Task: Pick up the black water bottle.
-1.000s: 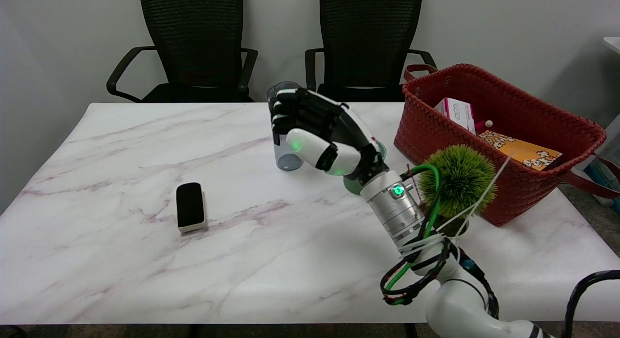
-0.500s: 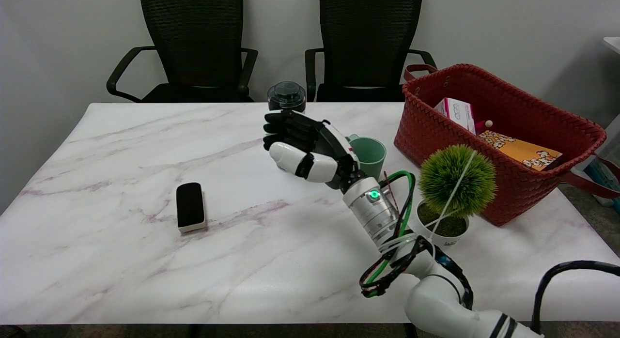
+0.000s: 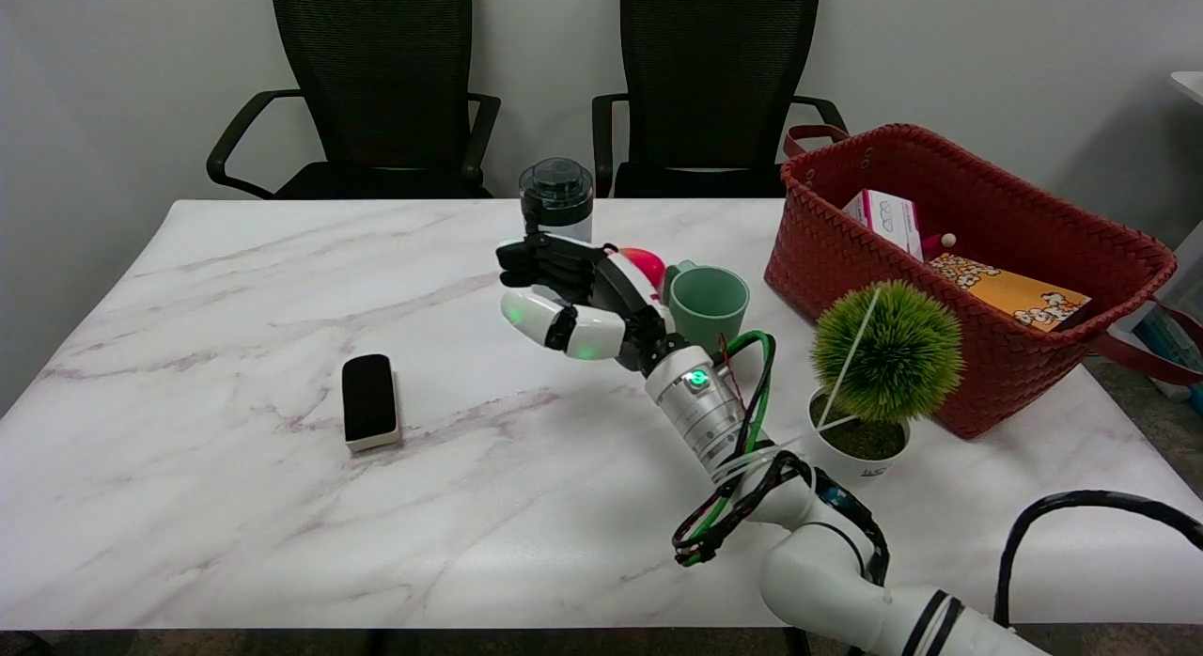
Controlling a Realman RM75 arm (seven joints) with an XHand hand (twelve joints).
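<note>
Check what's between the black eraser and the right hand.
Nothing: head view shows bare marble table between eraser and right hand.

Glossy marble-look table [image 3: 235,506], woven red basket [image 3: 1024,355], matt green mug [image 3: 710,304]

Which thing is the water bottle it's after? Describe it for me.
Start at the red woven basket on the table's right, then look left past the green mug. The black-lidded water bottle stands upright behind the robot's right hand, the tallest thing there, cylindrical with a dark round cap.

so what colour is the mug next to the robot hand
Pale green, the mug, seen in the head view just right of the right hand.
</note>
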